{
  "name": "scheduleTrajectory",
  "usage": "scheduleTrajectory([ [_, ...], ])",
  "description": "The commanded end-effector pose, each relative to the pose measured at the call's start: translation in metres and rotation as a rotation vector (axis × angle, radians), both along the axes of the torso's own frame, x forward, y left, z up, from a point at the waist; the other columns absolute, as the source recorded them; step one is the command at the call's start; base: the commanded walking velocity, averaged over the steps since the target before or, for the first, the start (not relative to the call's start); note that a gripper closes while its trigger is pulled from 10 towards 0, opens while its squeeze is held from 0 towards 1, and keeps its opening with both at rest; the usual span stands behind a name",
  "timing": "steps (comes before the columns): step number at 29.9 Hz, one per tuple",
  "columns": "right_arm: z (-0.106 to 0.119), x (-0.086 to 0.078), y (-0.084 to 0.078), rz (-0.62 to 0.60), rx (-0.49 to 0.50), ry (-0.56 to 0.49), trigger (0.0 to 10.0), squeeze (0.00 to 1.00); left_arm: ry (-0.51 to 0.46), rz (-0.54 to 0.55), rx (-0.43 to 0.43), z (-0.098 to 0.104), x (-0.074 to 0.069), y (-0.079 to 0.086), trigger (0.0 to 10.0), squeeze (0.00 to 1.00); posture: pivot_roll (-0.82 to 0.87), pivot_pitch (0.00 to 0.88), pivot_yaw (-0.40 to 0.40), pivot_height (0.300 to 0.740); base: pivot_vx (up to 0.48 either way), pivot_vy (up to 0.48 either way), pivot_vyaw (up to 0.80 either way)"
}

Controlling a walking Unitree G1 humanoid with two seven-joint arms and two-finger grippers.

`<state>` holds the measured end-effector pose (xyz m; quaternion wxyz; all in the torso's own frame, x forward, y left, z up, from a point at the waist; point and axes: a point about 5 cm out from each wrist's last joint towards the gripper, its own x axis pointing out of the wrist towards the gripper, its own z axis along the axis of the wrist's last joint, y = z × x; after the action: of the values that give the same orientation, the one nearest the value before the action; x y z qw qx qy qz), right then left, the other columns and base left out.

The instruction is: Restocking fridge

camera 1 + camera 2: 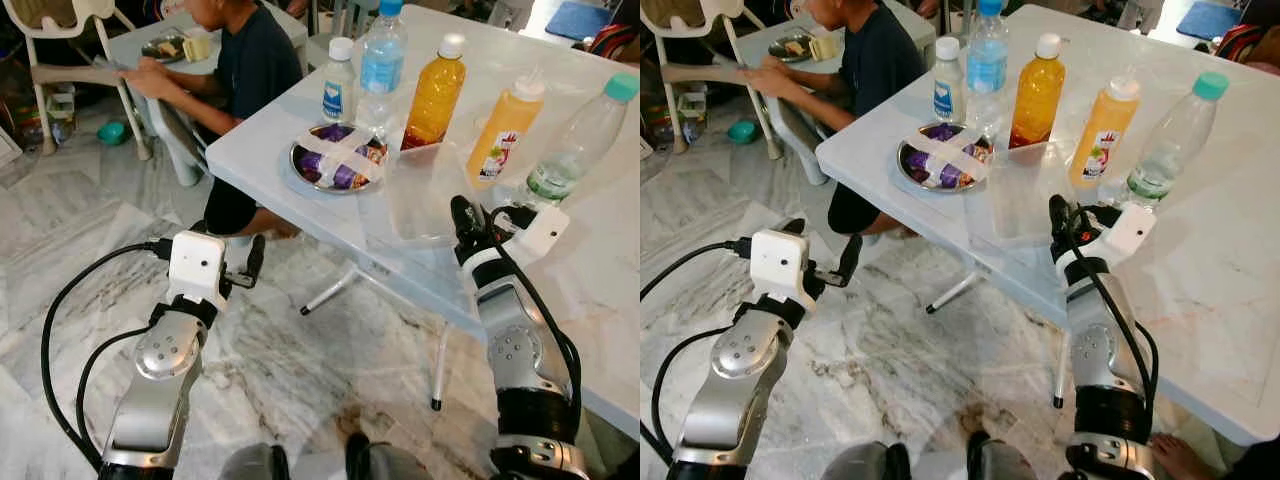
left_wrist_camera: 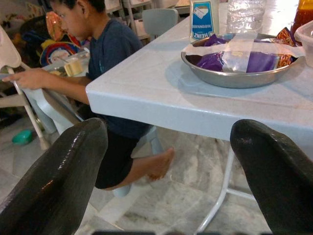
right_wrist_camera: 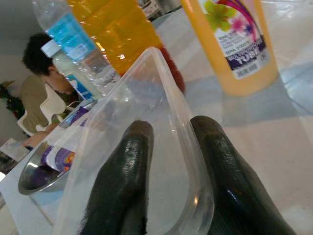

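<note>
On the white table stand a small white-capped mayonnaise bottle, a blue-labelled water bottle, an orange juice bottle, an orange squeeze bottle and a teal-capped clear bottle. A metal bowl of purple packets, taped over, sits near the table's left edge. My right gripper is shut on the near rim of an empty clear plastic container; in the right wrist view its fingers pinch that container's wall. My left gripper hangs open over the floor, left of the table.
A person sits at a second small table at the back left, legs reaching under the white table's corner. A white plastic chair stands far left. The table's metal legs stand between my arms, on marble floor.
</note>
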<state>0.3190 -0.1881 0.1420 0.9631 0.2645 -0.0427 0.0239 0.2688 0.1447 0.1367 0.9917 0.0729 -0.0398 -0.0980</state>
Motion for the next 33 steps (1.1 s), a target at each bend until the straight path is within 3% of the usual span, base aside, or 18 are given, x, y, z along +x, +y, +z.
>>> scheduleTrajectory([
  [1, -0.004, -0.004, 0.008, -0.001, -0.050, 0.019, 0.0, 0.00, -0.015, 0.019, 0.017, 0.001, 0.003, 0.003, 10.0, 0.00, 0.04, 0.129, 0.026, 0.740, 0.000, 0.000, 0.00],
  [7, -0.002, -0.006, 0.014, -0.024, -0.061, 0.029, 0.0, 0.00, -0.019, 0.067, 0.026, 0.003, 0.007, 0.006, 10.0, 0.00, 0.03, 0.133, 0.019, 0.740, 0.000, 0.000, 0.00],
  [9, -0.003, -0.007, 0.016, -0.028, -0.092, 0.040, 9.7, 0.00, -0.006, 0.085, 0.019, 0.000, 0.006, 0.006, 10.0, 0.00, 0.03, 0.137, 0.017, 0.740, 0.000, 0.000, 0.00],
  [18, -0.018, -0.018, 0.014, -0.080, -0.126, 0.129, 10.0, 0.00, 0.045, 0.113, -0.010, -0.017, -0.005, -0.004, 10.0, 0.00, 0.03, 0.118, -0.006, 0.740, 0.000, 0.000, 0.00],
  [19, -0.021, -0.020, 0.015, -0.067, -0.132, 0.123, 0.0, 0.00, 0.049, 0.110, -0.009, -0.019, -0.006, -0.006, 10.0, 0.00, 0.02, 0.108, 0.002, 0.740, 0.000, 0.000, 0.00],
  [21, -0.024, -0.024, 0.017, -0.061, -0.135, 0.126, 0.0, 0.00, 0.056, 0.120, -0.014, -0.021, -0.006, -0.006, 10.0, 0.00, 0.02, 0.101, 0.008, 0.740, 0.000, 0.000, 0.00],
  [22, -0.025, -0.024, 0.017, -0.060, -0.139, 0.128, 3.4, 0.00, 0.057, 0.124, -0.015, -0.021, -0.005, -0.005, 10.0, 0.00, 0.01, 0.096, 0.013, 0.740, 0.000, 0.000, 0.00],
  [23, -0.025, -0.024, 0.018, -0.059, -0.142, 0.129, 3.4, 0.00, 0.057, 0.127, -0.015, -0.021, -0.005, -0.004, 10.0, 0.00, 0.01, 0.094, 0.014, 0.740, 0.000, 0.000, 0.00],
  [24, -0.025, -0.024, 0.018, -0.047, -0.139, 0.124, 10.0, 0.00, 0.056, 0.136, -0.016, -0.021, -0.003, -0.002, 10.0, 0.00, 0.01, 0.090, 0.017, 0.740, 0.000, 0.000, 0.00],
  [27, -0.024, -0.023, 0.020, -0.038, -0.138, 0.118, 10.0, 0.00, 0.055, 0.141, -0.016, -0.021, -0.002, 0.000, 10.0, 0.00, 0.01, 0.090, 0.017, 0.740, 0.000, 0.000, 0.00],
  [31, -0.018, -0.017, 0.026, -0.022, -0.264, 0.104, 10.0, 0.00, 0.047, 0.150, -0.008, -0.020, 0.002, 0.003, 10.0, 0.00, 0.00, 0.086, 0.014, 0.740, 0.000, 0.000, 0.00],
  [33, -0.016, -0.016, 0.029, 0.000, -0.276, 0.080, 10.0, 0.00, 0.045, 0.152, -0.008, -0.020, 0.003, 0.003, 10.0, 0.00, 0.00, 0.086, 0.012, 0.740, 0.000, 0.000, 0.00],
])
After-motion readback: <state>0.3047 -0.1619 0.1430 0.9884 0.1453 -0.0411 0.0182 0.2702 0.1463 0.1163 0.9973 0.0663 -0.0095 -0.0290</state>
